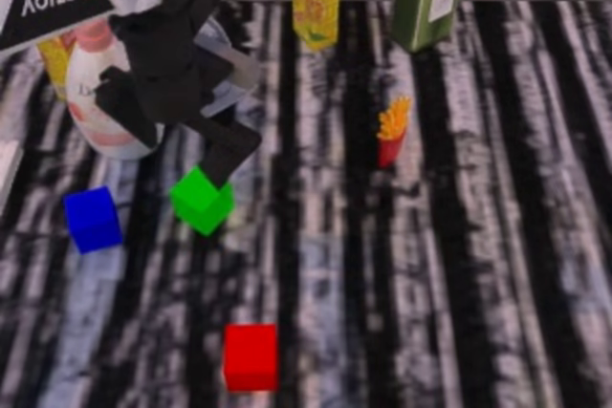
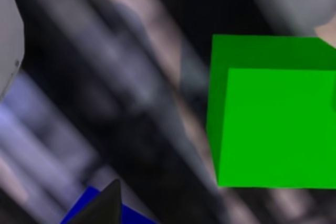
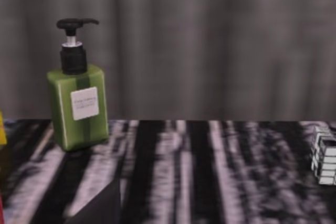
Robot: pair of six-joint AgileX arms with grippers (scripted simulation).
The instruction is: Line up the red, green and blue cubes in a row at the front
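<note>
Three cubes lie apart; left end effector [image 1: 212,179] hovers near the green cube [image 1: 202,201], not holding it; blue cube [image 1: 93,220] beside it; red cube [image 1: 251,356] nearer the front.

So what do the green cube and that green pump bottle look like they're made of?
Green cube: looks like smooth hard plastic, with flat, evenly coloured, unmarked faces and crisp edges. Green pump bottle: probably glossy plastic, with a black pump head and a white label that looks like paper; I can't tell if it is see-through.
</note>
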